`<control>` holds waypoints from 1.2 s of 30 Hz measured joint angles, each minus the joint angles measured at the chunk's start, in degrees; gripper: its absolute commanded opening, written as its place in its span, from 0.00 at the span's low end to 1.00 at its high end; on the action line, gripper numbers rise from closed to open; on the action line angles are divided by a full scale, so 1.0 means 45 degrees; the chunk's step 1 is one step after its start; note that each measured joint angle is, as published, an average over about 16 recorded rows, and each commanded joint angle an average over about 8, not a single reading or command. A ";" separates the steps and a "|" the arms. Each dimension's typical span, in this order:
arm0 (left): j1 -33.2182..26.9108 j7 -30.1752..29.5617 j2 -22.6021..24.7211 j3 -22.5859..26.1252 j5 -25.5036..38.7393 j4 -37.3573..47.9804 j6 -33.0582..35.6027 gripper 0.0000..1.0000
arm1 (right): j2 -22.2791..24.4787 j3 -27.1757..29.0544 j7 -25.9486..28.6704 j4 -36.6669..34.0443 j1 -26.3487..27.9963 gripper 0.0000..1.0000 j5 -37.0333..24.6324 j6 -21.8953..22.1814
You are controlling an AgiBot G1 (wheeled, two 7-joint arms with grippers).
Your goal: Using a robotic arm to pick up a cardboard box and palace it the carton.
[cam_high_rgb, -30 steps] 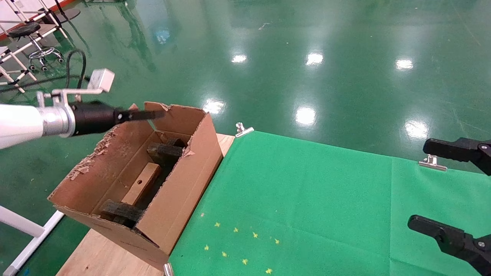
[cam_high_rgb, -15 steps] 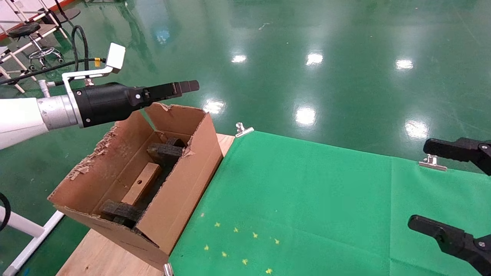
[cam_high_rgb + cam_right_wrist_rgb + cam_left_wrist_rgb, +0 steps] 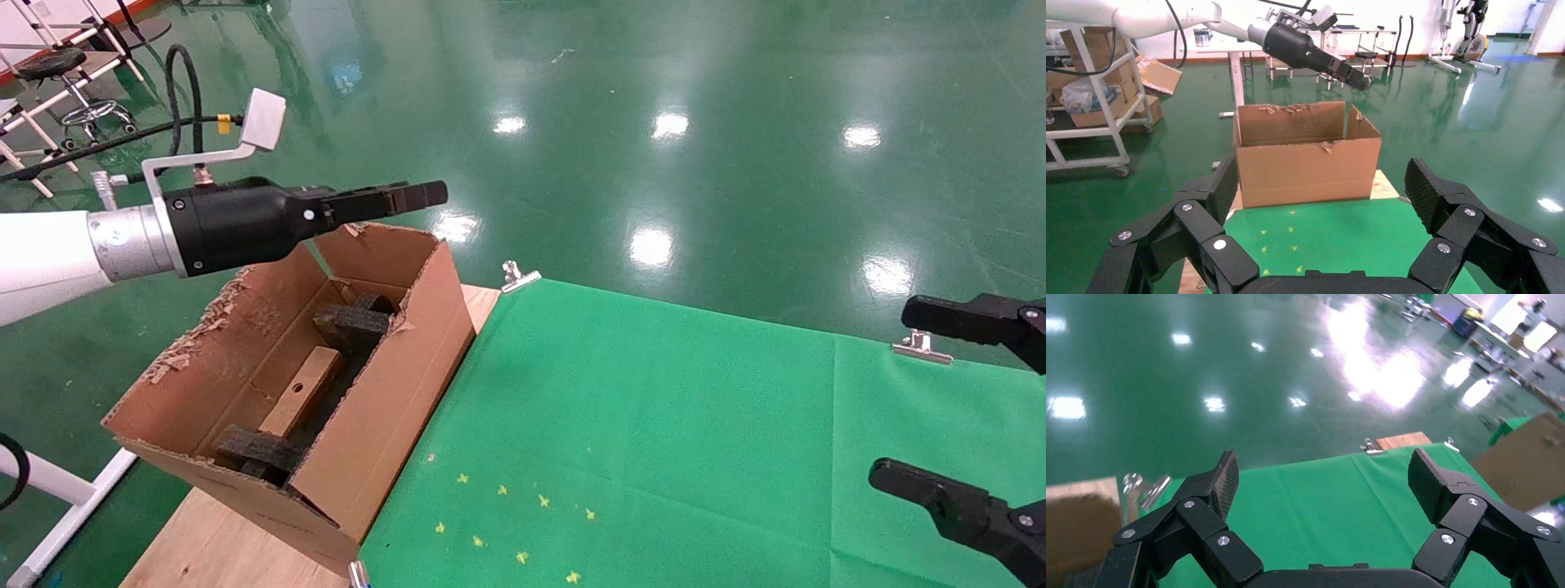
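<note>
Carton [image 3: 384, 359] on the desk [image 3: 654, 425] holds one cardboard box [image 3: 302, 390] between two foam pieces [image 3: 353, 321]. Left hand [image 3: 425, 194] hovers above, spread, empty. Right hand [image 3: 1324, 202] waits spread apart.

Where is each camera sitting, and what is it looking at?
Head view: high on the robot, looking down at the carton and green cloth; left gripper above the carton, right gripper at the edge.
Left wrist view: behind the open left gripper, facing the cloth.
Right wrist view: behind the open right gripper, facing the carton.
Shared: head and right wrist views both show the carton and left gripper.
</note>
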 measured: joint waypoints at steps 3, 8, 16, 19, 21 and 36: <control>0.0380 0.0214 -0.0063 -0.0110 -0.0309 -0.0710 0.0068 1.00 | 0.0000 0.0000 0.0000 0.0000 0.0000 1.00 0.0000 0.0000; 0.1015 0.0572 -0.0168 -0.0293 -0.0825 -0.1895 0.0180 1.00 | 0.0000 0.0000 0.0000 0.0000 0.0000 1.00 0.0000 0.0000; 0.2031 0.1144 -0.0336 -0.0585 -0.1650 -0.3793 0.0361 1.00 | 0.0000 0.0000 0.0000 0.0000 0.0000 1.00 0.0000 0.0000; 0.2412 0.1359 -0.0399 -0.0695 -0.1959 -0.4503 0.0428 1.00 | 0.0000 0.0000 0.0000 0.0000 0.0000 1.00 0.0000 0.0000; 0.2664 0.1501 -0.0441 -0.0768 -0.2164 -0.4974 0.0473 1.00 | 0.0000 0.0000 0.0000 0.0000 0.0000 1.00 0.0000 0.0000; 0.4566 0.2573 -0.0756 -0.1316 -0.3710 -0.8527 0.0811 1.00 | 0.0000 0.0000 0.0000 0.0000 0.0000 1.00 0.0000 0.0000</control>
